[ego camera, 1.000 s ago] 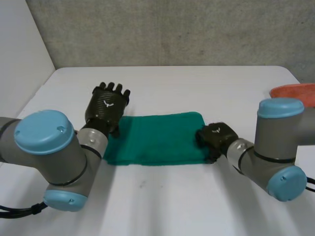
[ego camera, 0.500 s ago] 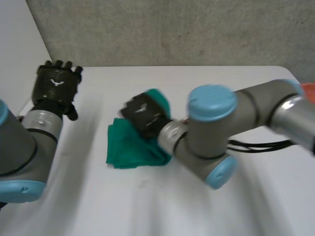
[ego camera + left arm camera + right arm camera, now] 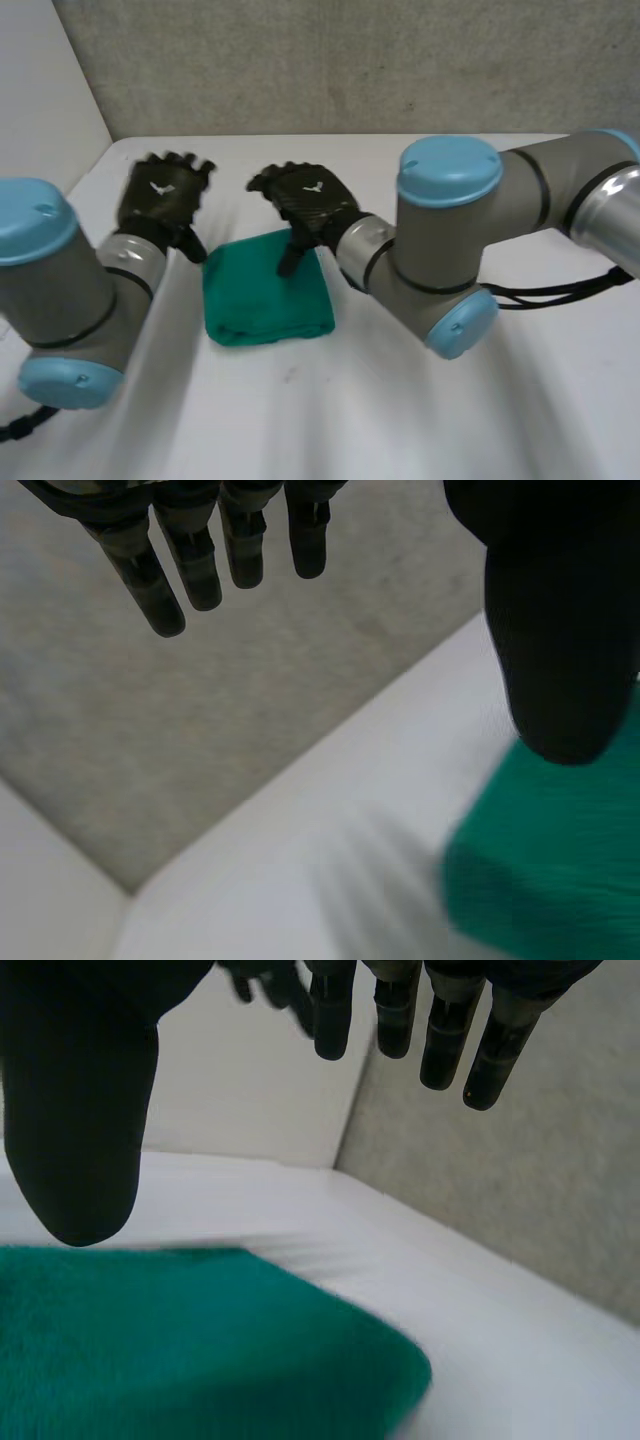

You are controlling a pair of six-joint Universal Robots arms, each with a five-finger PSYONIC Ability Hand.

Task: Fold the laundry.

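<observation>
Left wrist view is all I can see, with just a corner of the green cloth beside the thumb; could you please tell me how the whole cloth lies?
Observer: In the head view the green cloth lies as a compact folded rectangle on the white table.
Operator: Thank you. Where is the right hand?
Observer: The right hand is over the cloth's far edge, with its thumb pointing down at the cloth.
Operator: Is it holding the cloth?
Observer: No; in the right wrist view its fingers are straight and hold nothing.
</observation>
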